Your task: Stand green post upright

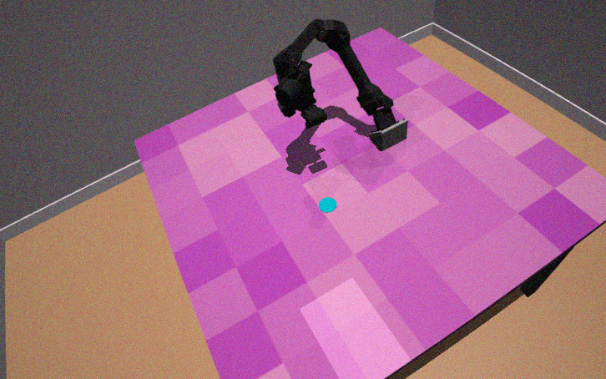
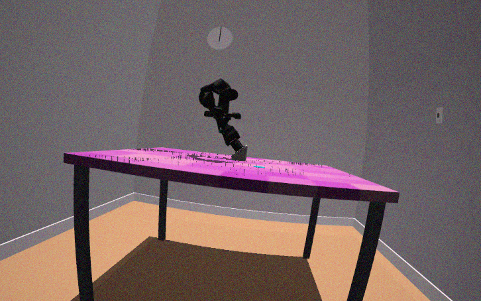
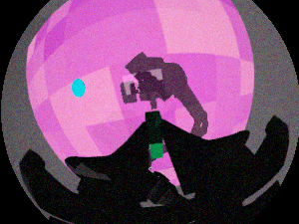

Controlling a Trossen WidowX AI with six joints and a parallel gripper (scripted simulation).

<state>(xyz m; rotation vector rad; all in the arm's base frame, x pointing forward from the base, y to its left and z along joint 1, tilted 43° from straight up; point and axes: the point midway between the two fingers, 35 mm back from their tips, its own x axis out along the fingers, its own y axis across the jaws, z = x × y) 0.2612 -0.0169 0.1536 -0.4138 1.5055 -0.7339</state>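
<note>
The arm (image 1: 352, 58) (image 2: 223, 103) is showing matte black, chunky jointed segments, while its base (image 1: 389, 136) (image 2: 240, 154) is displaying a grey, flat-sided face.

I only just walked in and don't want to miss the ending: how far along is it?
Roughly midway, I'd judge. Done: the green post is picked up, gripped in the pincer. In hand: carrying it, above the table. Left: standing it upright on the cyan circle, which has nothing on it, then letting go and backing away.
</note>
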